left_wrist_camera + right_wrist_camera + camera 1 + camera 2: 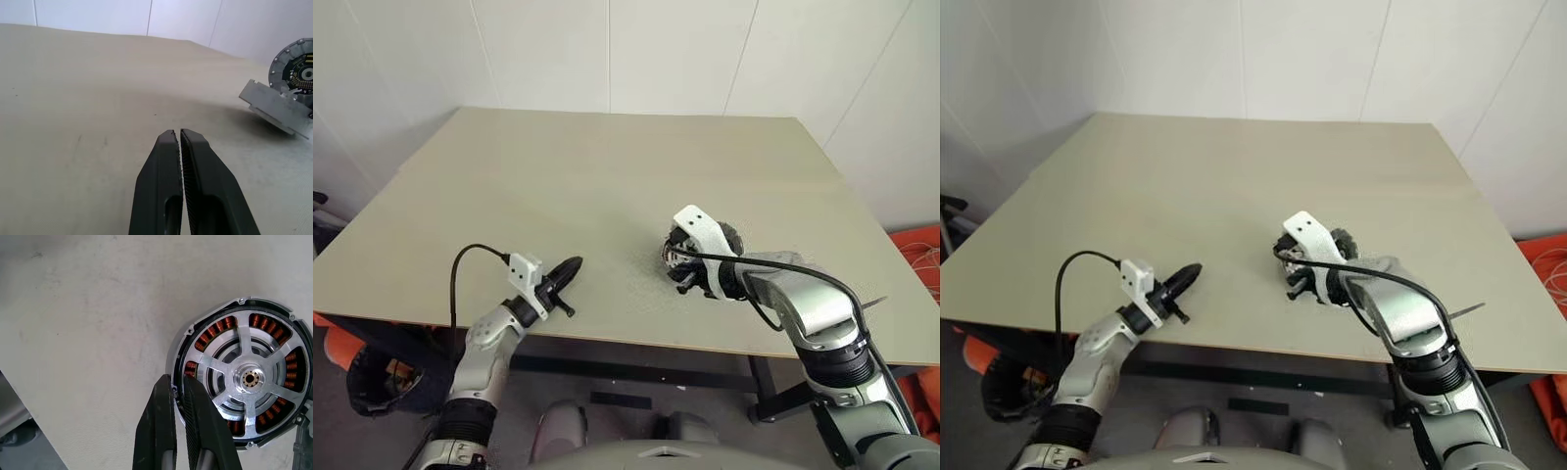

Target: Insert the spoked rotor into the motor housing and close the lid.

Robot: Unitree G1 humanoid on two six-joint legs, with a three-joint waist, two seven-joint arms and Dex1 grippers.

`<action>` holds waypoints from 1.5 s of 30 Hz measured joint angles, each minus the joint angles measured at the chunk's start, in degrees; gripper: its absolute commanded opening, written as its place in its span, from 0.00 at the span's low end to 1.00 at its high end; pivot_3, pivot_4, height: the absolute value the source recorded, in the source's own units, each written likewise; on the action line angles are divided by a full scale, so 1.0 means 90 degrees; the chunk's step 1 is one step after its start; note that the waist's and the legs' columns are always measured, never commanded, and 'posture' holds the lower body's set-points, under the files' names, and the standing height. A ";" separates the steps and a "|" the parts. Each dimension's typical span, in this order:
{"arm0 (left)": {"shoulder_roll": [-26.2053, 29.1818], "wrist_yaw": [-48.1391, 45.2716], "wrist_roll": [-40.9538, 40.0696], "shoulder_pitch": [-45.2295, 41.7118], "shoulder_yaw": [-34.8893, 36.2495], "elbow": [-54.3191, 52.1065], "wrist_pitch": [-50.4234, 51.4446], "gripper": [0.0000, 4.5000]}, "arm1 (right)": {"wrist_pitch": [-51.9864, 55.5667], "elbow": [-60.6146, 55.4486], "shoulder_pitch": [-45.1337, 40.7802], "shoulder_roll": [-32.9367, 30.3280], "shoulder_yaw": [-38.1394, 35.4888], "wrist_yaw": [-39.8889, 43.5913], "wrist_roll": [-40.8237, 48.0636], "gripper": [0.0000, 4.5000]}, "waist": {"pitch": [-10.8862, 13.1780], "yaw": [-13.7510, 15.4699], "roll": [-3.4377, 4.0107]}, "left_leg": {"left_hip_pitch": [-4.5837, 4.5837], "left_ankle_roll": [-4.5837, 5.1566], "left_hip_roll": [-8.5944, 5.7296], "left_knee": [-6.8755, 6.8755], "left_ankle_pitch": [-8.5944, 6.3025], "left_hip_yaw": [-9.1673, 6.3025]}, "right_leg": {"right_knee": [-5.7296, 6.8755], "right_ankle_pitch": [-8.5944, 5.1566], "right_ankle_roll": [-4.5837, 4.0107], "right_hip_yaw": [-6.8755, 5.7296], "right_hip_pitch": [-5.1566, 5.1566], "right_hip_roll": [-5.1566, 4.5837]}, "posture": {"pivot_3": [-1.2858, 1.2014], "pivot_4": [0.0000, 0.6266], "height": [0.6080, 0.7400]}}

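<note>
The motor housing [293, 333], a round silvery cup with copper windings, is held tilted up off the table by my right gripper. The spoked rotor [251, 378] sits inside it, silvery spokes meeting at a central hub. My right gripper [179, 381] is shut on the housing's near rim. In the left eye view the housing [734, 238] shows dark behind the right wrist's white mount [700, 230]. My left gripper [570, 269] is shut and empty, low over the table left of the housing. A grey-rimmed, dark-faced disc [298, 68] shows in the left wrist view. I cannot tell if it is the lid.
The beige table [607, 166] stretches bare toward the white wall behind. Its front edge runs just below both wrists. Orange items [920, 257] lie on the floor past the table's right side.
</note>
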 measured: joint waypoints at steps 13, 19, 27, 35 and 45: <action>-0.0333 0.0714 0.0242 -0.0196 -0.0076 -0.0317 0.0036 0.04 | 0.0816 -0.0111 -0.0058 0.0744 -0.0300 -0.0915 0.0403 0.01 | 0.0000 -0.0016 0.0001 | 0.0002 -0.0023 0.0000 -0.0004 0.0013 0.0000 | 0.0002 0.0000 0.0001 0.0000 -0.0001 0.0001 | 0.52 0.00 1.00; -0.0314 0.0781 0.0275 0.0027 -0.0299 -0.0780 0.0238 0.04 | 0.0651 0.0452 -0.0244 0.1202 -0.0310 -0.1214 0.0418 0.01 | -0.0001 -0.0055 -0.0001 | 0.0009 -0.0024 0.0002 -0.0004 0.0013 0.0000 | 0.0004 -0.0001 0.0001 0.0000 0.0000 0.0001 | 0.52 0.00 1.00; -0.0268 0.1073 0.0271 0.0252 -0.0457 -0.1621 0.0753 0.04 | 0.0091 0.1736 -0.0623 0.2154 -0.0513 -0.1801 0.0341 0.01 | -0.0003 -0.0231 -0.0008 | 0.0085 -0.0025 -0.0005 -0.0007 0.0013 -0.0019 | -0.0005 -0.0003 0.0005 -0.0005 0.0017 0.0001 | 0.52 0.00 1.00; -0.0157 0.1017 0.0215 0.0203 -0.0301 -0.1518 0.0816 0.04 | -0.0106 0.2198 -0.0779 0.2515 -0.0420 -0.1848 0.0460 0.52 | 0.0002 -0.0364 0.0001 | 0.0092 -0.0025 0.0014 -0.0033 0.0012 -0.0064 | -0.0130 -0.0002 0.0009 -0.0105 0.0014 -0.0005 | 0.52 0.00 1.00; -0.0181 0.0891 0.0167 0.0209 -0.0230 -0.1194 0.0723 0.04 | -0.0588 0.2041 -0.1119 0.2500 -0.0455 -0.1338 0.1034 0.50 | 0.0001 -0.0335 -0.0002 | 0.0075 -0.0007 0.0003 -0.0052 -0.0003 -0.0039 | -0.0088 0.0065 -0.0023 -0.0069 -0.0027 -0.0007 | 0.52 0.00 1.00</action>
